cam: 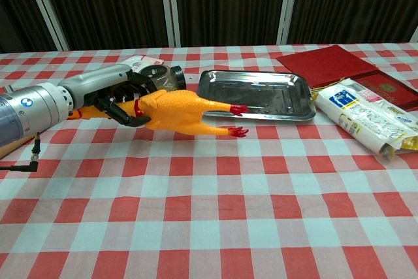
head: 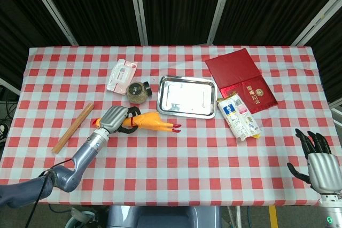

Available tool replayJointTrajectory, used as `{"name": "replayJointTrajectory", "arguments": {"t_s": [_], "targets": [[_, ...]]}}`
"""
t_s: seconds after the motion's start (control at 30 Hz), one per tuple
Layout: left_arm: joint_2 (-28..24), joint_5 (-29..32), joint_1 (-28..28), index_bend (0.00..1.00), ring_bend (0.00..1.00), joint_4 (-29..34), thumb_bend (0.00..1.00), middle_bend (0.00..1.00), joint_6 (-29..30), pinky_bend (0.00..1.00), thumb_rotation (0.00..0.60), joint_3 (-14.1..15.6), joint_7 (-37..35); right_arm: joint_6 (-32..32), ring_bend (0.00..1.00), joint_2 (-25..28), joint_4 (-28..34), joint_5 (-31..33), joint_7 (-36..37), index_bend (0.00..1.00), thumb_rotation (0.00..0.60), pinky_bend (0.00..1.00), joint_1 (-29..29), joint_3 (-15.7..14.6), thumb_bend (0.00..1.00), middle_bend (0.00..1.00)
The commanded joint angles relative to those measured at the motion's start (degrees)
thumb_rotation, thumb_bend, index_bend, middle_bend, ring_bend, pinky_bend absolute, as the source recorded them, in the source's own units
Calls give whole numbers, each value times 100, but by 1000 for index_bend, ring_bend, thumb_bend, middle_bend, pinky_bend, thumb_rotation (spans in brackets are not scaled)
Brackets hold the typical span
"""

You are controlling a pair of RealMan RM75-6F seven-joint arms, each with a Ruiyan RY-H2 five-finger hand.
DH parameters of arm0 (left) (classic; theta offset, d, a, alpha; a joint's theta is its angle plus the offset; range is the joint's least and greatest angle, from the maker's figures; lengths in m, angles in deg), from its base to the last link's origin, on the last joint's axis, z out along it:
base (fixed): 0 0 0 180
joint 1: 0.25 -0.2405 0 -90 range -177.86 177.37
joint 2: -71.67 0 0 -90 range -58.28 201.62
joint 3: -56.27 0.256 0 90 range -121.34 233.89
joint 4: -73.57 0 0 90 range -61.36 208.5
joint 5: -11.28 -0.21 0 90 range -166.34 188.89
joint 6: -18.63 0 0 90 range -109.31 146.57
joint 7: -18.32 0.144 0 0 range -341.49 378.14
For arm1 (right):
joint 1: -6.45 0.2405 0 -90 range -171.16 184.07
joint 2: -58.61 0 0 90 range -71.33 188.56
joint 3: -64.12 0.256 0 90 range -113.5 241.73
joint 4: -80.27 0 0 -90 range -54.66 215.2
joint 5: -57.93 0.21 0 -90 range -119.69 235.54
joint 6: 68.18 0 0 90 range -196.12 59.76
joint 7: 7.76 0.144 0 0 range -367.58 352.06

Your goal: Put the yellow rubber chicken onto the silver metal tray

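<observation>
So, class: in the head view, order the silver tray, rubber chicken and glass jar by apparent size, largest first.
1. silver tray
2. rubber chicken, held by the left hand
3. glass jar

Left hand (head: pixel 114 118) at left of centre, fingers curled around the yellow rubber chicken (cam: pixel 179 112). Right hand (head: pixel 320 166) at lower right corner, upright, fingers spread, empty.
</observation>
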Motion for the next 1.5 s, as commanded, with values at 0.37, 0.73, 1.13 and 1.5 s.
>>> {"name": "replayJointTrajectory", "arguments": {"t_s": [0.37,0.73,1.13,1.5], "targets": [[-1219,-1246,261,663,628,974,733,734,570,703,600,86,-520,-330,96,541,572,-646,1292,0,600,113,394,-126,259,208],[-2009,-659,993,661,628,2046,733,731,-437,703,600,-360,686,-1082,77,991,1364,-1076,2962,0,600,113,1297,-2,259,130],[-1832,681,1644,662,628,2481,724,735,-905,714,600,-737,2016,-2256,74,1003,1968,27,2574,0,600,113,2098,464,259,128],[-1410,1913,2231,664,631,2635,715,741,-717,734,600,-877,3009,-2977,74,775,2110,1151,1692,0,600,113,2598,747,259,128]]}}
